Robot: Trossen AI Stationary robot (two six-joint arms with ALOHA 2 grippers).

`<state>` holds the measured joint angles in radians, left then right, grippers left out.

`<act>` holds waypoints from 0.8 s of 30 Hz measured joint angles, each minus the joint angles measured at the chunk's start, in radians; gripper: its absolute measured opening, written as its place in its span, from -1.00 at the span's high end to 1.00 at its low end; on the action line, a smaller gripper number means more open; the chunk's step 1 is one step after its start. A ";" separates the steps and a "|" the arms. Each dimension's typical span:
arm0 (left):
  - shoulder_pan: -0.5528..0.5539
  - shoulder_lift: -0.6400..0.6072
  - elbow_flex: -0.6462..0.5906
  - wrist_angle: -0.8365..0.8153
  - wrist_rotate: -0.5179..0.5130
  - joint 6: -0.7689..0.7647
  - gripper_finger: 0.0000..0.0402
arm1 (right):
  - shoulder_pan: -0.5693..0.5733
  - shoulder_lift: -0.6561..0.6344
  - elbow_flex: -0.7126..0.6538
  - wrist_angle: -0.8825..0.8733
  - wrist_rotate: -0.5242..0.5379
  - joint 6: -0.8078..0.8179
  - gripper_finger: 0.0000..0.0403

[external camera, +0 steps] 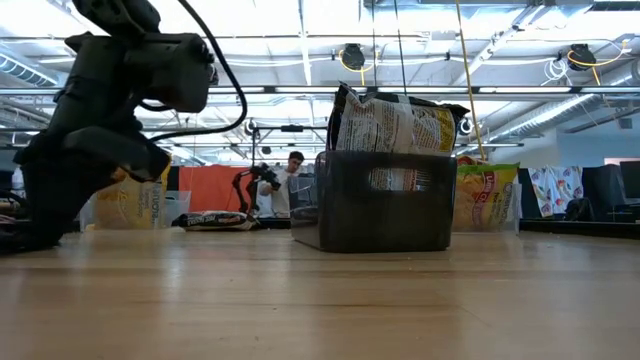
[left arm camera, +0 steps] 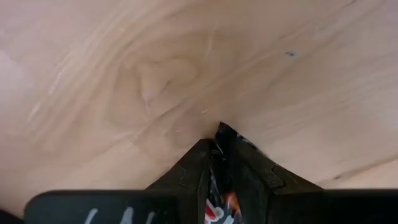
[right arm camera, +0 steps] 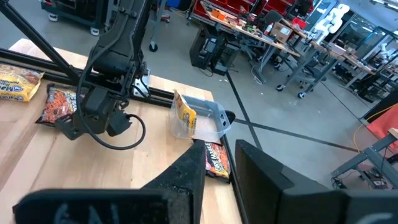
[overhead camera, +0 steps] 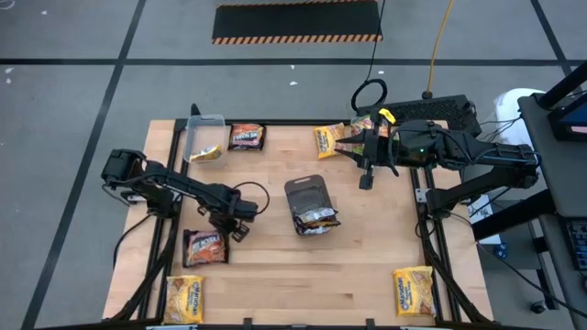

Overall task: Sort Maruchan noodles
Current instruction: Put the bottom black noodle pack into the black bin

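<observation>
My left gripper (overhead camera: 237, 225) is low over the table's left half, shut on a dark brown and red noodle packet (overhead camera: 204, 246). My right gripper (right arm camera: 221, 180) is open and empty, raised above the table's far right part (overhead camera: 367, 174). A dark grey tray (overhead camera: 305, 194) sits mid-table with packets (overhead camera: 317, 220) standing in it, and they rise above its wall (external camera: 395, 120). Other packets lie flat: a dark one (overhead camera: 246, 137) and a yellow one (overhead camera: 330, 139) by the far edge, and yellow ones at the near corners (overhead camera: 183, 298) (overhead camera: 413, 291). My left gripper pinches the dark packet between its two fingers. A small dark corner (left arm camera: 225, 133) sticks out past the fingertips (left arm camera: 198, 163). The fingers point down at the wood. In the high view the rest of the packet lies on the table beside the gripper.
A clear tub (overhead camera: 204, 137) at the far left holds a yellow packet (overhead camera: 209, 153). Black frame rails run along the table's left and right sides (overhead camera: 431, 229). Bare wood lies between the tray and the near edge (overhead camera: 303, 275). A person shows far off in the room (external camera: 294, 180).
</observation>
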<state>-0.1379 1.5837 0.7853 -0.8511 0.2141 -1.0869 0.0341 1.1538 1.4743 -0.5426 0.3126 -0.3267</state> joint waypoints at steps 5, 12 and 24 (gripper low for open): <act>0.000 0.000 0.000 0.029 0.011 -0.021 0.65 | 0.000 0.000 0.000 0.000 0.000 0.000 0.58; -0.003 0.000 -0.001 0.046 0.041 0.000 0.65 | 0.000 0.000 0.000 0.000 0.000 0.000 0.58; -0.019 -0.003 -0.047 0.045 0.089 0.005 0.69 | 0.000 0.000 0.000 0.000 0.000 -0.020 0.58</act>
<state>-0.1574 1.5803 0.7387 -0.8062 0.3029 -1.0821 0.0341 1.1538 1.4746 -0.5423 0.3126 -0.3471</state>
